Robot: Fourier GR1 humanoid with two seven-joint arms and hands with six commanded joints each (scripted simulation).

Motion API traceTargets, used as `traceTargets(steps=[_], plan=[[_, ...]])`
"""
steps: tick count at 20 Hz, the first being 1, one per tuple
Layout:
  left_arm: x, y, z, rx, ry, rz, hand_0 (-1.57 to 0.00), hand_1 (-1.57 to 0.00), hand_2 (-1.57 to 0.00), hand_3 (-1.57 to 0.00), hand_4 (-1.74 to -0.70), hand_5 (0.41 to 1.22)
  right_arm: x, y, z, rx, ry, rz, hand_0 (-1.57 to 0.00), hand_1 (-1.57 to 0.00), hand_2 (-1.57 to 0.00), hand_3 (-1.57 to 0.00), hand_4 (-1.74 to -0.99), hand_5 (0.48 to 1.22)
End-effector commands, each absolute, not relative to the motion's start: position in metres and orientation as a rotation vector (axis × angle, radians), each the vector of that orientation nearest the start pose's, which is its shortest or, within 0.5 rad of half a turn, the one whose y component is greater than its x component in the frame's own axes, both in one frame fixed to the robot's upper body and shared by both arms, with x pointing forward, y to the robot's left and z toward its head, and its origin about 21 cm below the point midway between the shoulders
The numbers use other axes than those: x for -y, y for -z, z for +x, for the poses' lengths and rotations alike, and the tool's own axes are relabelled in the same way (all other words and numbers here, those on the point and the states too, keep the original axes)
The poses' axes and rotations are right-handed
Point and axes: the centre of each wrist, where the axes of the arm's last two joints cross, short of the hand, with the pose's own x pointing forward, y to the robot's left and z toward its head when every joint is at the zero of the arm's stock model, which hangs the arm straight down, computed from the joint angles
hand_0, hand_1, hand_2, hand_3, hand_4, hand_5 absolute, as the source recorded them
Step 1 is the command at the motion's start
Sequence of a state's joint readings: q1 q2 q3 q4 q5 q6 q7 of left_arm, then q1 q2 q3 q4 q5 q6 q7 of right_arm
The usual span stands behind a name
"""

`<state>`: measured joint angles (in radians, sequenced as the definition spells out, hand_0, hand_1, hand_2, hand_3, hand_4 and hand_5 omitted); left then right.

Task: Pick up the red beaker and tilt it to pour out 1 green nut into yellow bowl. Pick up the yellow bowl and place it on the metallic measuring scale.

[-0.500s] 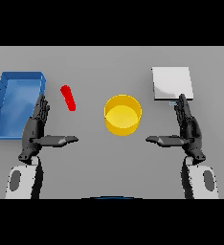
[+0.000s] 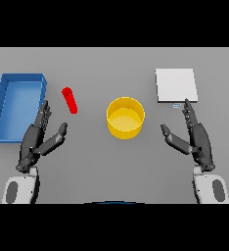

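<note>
Red beaker (image 2: 70, 100) stands slim and upright; left hand (image 2: 37, 139) and right hand (image 2: 197, 139) fingers straight

The table (image 2: 111, 63) is plain grey. The beaker (image 2: 70, 100) is bright red. The bowl (image 2: 125, 117) is yellow, with a lighter yellow inside. The measuring scale (image 2: 175, 85) is pale grey-white, without any pattern. The tray (image 2: 17, 105) is blue. Both hands, left (image 2: 38, 139) and right (image 2: 194, 138), are dark grey, on white and grey arms.
</note>
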<state>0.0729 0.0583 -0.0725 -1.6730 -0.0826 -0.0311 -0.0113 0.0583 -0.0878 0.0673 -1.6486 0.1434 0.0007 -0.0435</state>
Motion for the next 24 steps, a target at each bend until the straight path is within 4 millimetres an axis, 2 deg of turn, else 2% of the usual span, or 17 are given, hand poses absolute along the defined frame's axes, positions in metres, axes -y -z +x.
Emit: traceTargets(steps=[1, 4, 7, 11, 20, 22, 24], plan=[[-0.232, -0.01, 0.228, 1.606, 0.173, 0.052, 0.0, 0.0, 0.0, 0.0, -1.2, 0.672, 0.242, -0.006, 0.232, 1.623, -0.226, -0.151, 0.0, 0.0, 0.0, 0.0, -1.193, 0.582], [-0.234, -0.016, 0.228, 1.585, 0.192, 0.06, 0.0, 0.0, 0.0, 0.0, -1.18, 0.66, 0.236, -0.01, 0.234, 1.638, -0.236, -0.129, 0.0, 0.0, 0.0, 0.0, -1.206, 0.585], [-0.229, -0.011, 0.229, 1.572, 0.196, 0.054, 0.0, 0.0, 0.0, 0.0, -1.17, 0.652, 0.242, -0.006, 0.235, 1.631, -0.211, -0.09, 0.0, 0.0, 0.0, 0.0, -1.261, 0.604], [-0.222, -0.004, 0.243, 1.537, 0.199, 0.059, 0.0, 0.0, 0.0, 0.0, -1.19, 0.658, 0.245, -0.009, 0.233, 1.672, -0.23, -0.069, 0.0, 0.0, 0.0, 0.0, -1.292, 0.624], [-0.217, 0.011, 0.311, 1.514, 0.21, 0.105, 0.0, 0.0, 0.0, 0.0, -1.22, 0.644, 0.25, -0.009, 0.236, 1.656, -0.23, -0.082, 0.0, 0.0, 0.0, 0.0, -1.295, 0.622], [-0.21, 0.014, 0.32, 1.539, 0.205, 0.094, 0.0, 0.0, 0.0, 0.0, -1.23, 0.636, 0.251, -0.01, 0.237, 1.657, -0.23, -0.077, 0.0, 0.0, 0.0, 0.0, -1.298, 0.628], [-0.211, 0.016, 0.328, 1.544, 0.221, 0.109, 0.0, 0.0, 0.0, 0.0, -1.23, 0.635, 0.25, -0.011, 0.234, 1.661, -0.228, -0.082, 0.0, 0.0, 0.0, 0.0, -1.301, 0.631]])
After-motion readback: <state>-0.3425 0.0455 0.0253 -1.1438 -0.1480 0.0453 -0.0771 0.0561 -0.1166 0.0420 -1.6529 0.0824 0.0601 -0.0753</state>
